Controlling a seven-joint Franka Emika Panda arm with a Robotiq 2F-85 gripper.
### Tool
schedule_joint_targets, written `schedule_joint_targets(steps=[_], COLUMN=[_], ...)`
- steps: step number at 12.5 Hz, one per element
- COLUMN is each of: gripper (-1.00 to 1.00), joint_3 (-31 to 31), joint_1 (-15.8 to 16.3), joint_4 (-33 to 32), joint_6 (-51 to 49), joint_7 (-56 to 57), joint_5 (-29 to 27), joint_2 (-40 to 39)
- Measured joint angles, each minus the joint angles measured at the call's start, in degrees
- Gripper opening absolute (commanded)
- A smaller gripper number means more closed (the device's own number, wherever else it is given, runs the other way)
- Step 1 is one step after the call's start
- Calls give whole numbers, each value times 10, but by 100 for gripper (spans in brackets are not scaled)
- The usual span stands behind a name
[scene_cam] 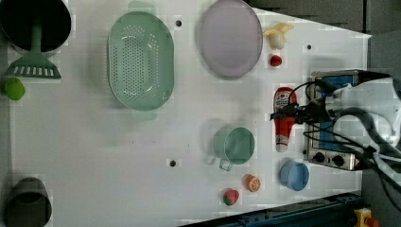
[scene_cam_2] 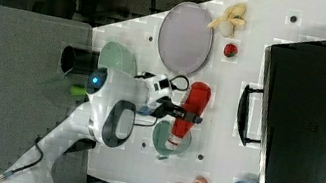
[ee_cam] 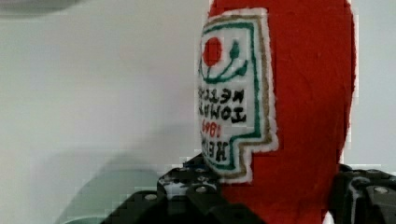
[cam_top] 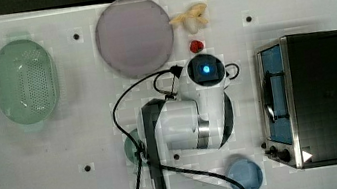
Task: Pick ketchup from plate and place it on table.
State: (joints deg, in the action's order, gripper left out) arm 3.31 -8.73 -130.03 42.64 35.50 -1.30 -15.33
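The ketchup (scene_cam: 283, 124), a red bottle with a white cap end and a pale label, is off the plate (scene_cam: 229, 38), which lies bare at the back. My gripper (scene_cam: 283, 113) is shut on the bottle's middle, and black fingers (ee_cam: 187, 191) press both its sides in the wrist view. The ketchup (scene_cam_2: 192, 106) hangs over the white table (cam_top: 83, 112) between the green cup and the black oven, its cap overlapping the cup in the right view. My arm (cam_top: 195, 116) hides the bottle in the top view.
A green colander (scene_cam: 139, 61) lies at the left view's upper middle. The green cup (scene_cam: 235, 145), a blue bowl (scene_cam: 294, 175), an orange slice (scene_cam: 253, 183) and a red piece (scene_cam: 231, 197) sit near the front. The black oven (cam_top: 326, 96) stands at the top view's right. A strawberry (cam_top: 196, 46) and a banana (cam_top: 190, 18) lie beside the plate.
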Motion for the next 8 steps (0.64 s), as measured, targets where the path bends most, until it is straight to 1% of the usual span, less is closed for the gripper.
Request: schedule_joint_targets(steps=[1, 3, 4, 6, 8], gripper=[49, 93, 100, 100, 100], joint_3=[0, 0, 0, 1, 0], joint_1=[0, 2, 1, 0, -1], joint_4=[-15, -24, -22, -16, -16], joint_6=[11, 18, 32, 47, 44], joint_7=[0, 0, 0, 0, -2], joint_5=[0, -1, 0, 0, 3], joint_2=[-5, -19, -29, -50, -46])
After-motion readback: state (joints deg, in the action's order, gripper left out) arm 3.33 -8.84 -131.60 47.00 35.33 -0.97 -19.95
